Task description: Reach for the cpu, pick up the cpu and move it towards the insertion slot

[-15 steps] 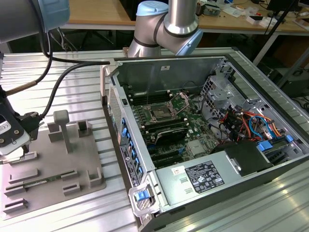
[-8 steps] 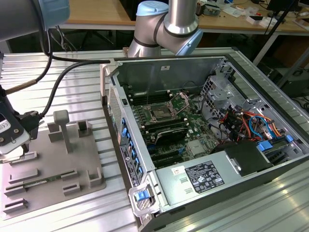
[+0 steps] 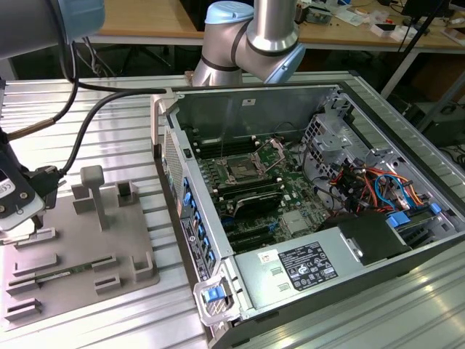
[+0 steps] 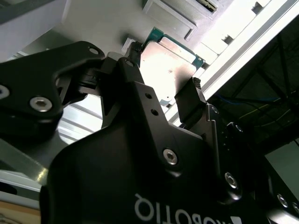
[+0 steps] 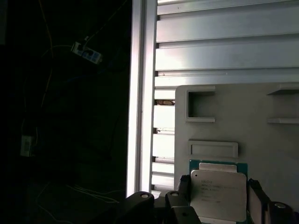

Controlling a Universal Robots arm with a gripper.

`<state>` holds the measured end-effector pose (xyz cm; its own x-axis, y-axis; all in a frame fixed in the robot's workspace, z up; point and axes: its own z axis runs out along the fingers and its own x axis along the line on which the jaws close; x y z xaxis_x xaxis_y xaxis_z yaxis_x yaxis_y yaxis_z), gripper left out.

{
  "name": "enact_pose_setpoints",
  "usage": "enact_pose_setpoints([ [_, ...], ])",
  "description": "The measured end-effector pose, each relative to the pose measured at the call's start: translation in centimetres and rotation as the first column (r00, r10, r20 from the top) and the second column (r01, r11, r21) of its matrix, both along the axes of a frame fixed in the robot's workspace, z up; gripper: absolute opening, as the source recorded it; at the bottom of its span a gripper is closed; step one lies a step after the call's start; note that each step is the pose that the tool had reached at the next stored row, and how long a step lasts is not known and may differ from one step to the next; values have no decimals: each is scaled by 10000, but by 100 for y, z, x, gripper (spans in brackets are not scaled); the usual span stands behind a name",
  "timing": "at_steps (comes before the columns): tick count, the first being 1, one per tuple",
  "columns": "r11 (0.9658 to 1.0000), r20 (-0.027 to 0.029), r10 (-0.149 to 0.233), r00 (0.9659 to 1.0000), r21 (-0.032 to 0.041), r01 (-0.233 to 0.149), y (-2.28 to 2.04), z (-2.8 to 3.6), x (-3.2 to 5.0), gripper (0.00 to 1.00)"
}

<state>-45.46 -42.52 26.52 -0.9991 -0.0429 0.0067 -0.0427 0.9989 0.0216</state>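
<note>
Tool (image 4: 166, 70) holding the cpu (image 5: 218, 193) above tray (image 5: 233, 116)

There is one cpu (image 5: 218, 196) and one grey tray (image 3: 80, 247). One open computer case (image 3: 320, 291) holds one motherboard (image 3: 290, 196) with one insertion slot (image 3: 240, 171). One robot arm (image 3: 254, 36) bears one gripper (image 4: 164, 72). One ribbed metal surface (image 3: 116, 116) carries tray and case.

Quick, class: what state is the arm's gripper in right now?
Gripper: closed on the cpu, fingers against its opposite edges, over the grey tray.
</note>
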Motion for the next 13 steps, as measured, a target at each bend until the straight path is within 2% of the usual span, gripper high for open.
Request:
enact_pose_setpoints([
  [13,10000,0,0,10000,0,0,0,19,0,55],
])
